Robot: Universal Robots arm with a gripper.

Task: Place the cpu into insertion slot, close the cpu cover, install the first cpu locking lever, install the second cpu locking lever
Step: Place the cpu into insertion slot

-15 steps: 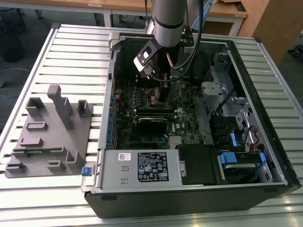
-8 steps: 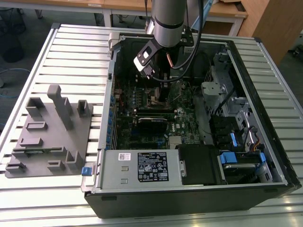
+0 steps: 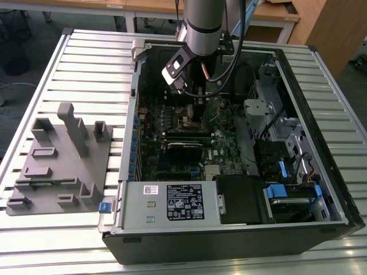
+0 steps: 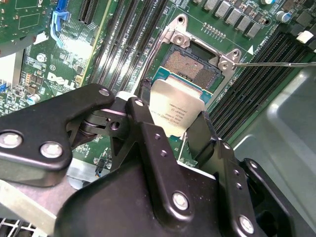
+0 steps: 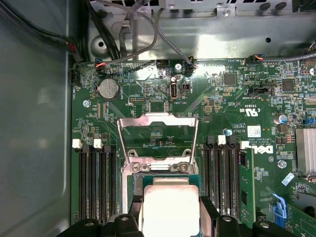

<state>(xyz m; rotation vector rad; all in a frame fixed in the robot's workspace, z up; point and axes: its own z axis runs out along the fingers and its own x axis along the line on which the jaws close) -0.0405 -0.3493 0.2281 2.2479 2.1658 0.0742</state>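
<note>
As hand clamps cpu, hovering over insertion slot

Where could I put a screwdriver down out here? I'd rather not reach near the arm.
The slatted table is bare between the grey fixture and its far edge, on the exterior view's left of the computer case. Inside the case it is crowded: the gripper holds the cpu at the insertion slot.
</note>
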